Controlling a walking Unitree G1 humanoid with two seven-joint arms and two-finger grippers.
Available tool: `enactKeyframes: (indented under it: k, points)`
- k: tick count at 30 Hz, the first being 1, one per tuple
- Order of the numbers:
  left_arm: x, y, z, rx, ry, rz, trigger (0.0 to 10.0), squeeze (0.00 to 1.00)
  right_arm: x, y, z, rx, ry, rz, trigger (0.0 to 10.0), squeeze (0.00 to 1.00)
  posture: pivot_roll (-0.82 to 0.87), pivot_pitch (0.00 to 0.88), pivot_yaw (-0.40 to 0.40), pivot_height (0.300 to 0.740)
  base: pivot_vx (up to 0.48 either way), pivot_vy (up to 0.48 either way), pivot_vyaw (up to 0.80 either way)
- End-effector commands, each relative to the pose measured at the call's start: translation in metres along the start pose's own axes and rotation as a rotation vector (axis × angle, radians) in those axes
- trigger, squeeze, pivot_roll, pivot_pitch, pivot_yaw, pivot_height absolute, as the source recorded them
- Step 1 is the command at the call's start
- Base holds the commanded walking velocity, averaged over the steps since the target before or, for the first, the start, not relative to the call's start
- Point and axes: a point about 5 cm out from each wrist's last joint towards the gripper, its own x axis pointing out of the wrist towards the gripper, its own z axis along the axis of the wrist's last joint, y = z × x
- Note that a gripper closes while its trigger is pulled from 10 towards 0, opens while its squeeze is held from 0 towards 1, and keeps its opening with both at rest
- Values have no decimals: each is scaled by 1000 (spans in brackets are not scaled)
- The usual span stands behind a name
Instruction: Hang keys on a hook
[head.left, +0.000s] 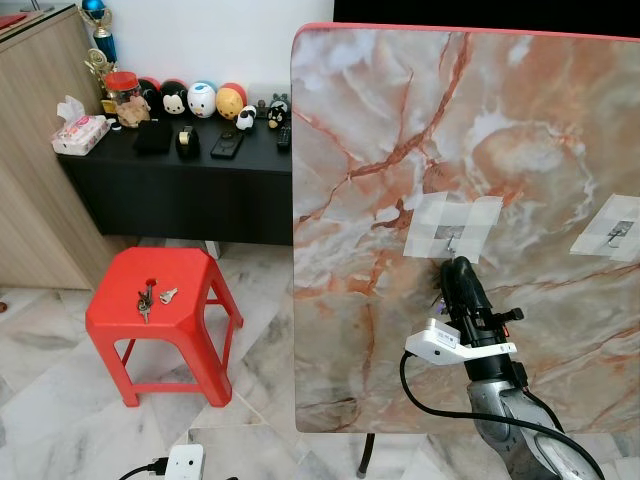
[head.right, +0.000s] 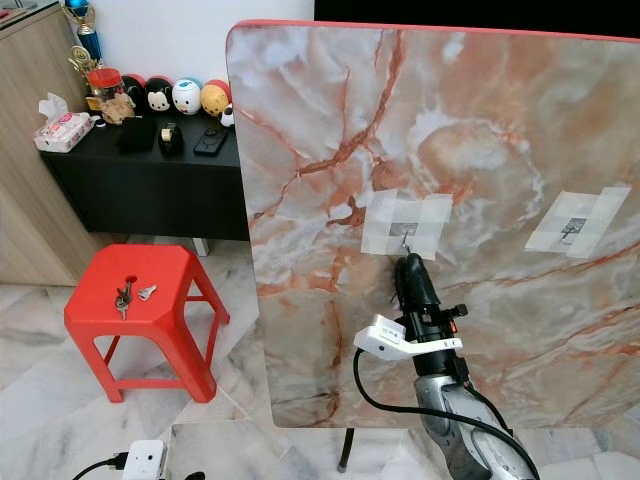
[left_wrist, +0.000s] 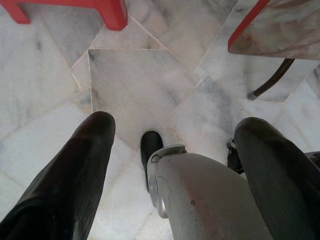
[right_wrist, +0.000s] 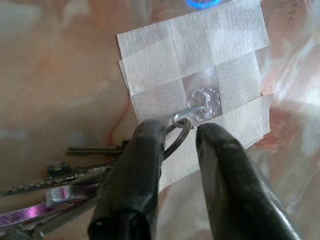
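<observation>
Right end effector (right_wrist: 177, 135) is raised against the upright marble tabletop (head.left: 400, 130), its two black fingers narrowly parted around the ring of a bunch of keys (right_wrist: 75, 170), which sits at the small clear hook (right_wrist: 192, 111) taped to the slab. Left end effector (left_wrist: 175, 150) hangs spread wide over the tiled floor (left_wrist: 140, 85). Another set of keys (head.left: 150, 298) lies on the red stool (head.left: 190, 310) at the left.

a stool (head.left: 160, 300) stands on the floor left of an upright board (head.left: 480, 150), keys (head.left: 148, 298) on its seat. behind it a worktop (head.left: 170, 160) carries toys (head.left: 200, 99). two hooks (head.left: 453, 240) sit taped on the board.
</observation>
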Motion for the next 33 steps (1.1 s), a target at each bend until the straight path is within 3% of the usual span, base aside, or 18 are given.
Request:
enactKeyframes:
  k: [1,10,15,16,17,19,20,22,24,25,26,28,29,33]
  points:
    - [-1,0,-5,-7,25,-1,10000,0,-11,13,1,69,-12,112,10000,1000,66,56,-82,740,0,0,0]
    - [-1,0,-6,-7,27,-1,10000,0,-33,41,2,163,-1,349,10000,1000,65,57,-82,740,0,0,0]
    - [-2,0,-6,-6,28,0,10000,0,-45,53,-11,311,164,387,10000,1000,67,57,-82,740,0,0,0]
    - [-2,0,-6,-5,29,0,10000,0,-53,64,-16,477,298,438,10000,396,65,56,-81,740,0,0,0]
    - [-1,0,-6,-4,29,-1,10000,0,-57,69,-17,550,355,452,10000,0,62,56,-80,740,0,0,0]
    - [-1,0,-6,-4,29,-1,10000,0,-60,72,-18,598,388,460,10000,0,62,56,-80,740,0,0,0]
    - [-1,0,-6,-3,30,-1,10000,0,-72,85,-19,728,491,532,10000,0,64,53,-80,740,0,0,0]
    - [-1,0,-6,-3,30,-1,10000,0,-79,92,-20,772,543,568,10000,0,66,52,-80,740,0,0,0]
    - [-1,0,-6,-3,30,-1,10000,0,-95,105,-23,841,669,654,10000,0,71,52,-80,740,0,0,0]
    - [-1,0,-6,-3,31,0,10000,0,-109,112,-28,832,760,710,10000,0,73,50,-80,740,0,0,0]
    - [-1,0,-6,-3,32,2,10000,0,-129,119,-33,904,904,732,10000,0,78,49,-78,740,0,0,0]
    - [-1,1,-6,-3,32,2,10000,0,-136,121,-34,949,967,729,10000,0,78,50,-76,740,0,0,0]
    - [-2,1,-7,4,40,4,10000,0,-146,123,-37,1021,1063,702,10000,0,75,46,-73,740,0,0,0]
    - [-2,3,-9,13,53,6,10000,0,-168,124,-45,1113,1241,618,10000,0,73,38,-62,740,0,0,0]
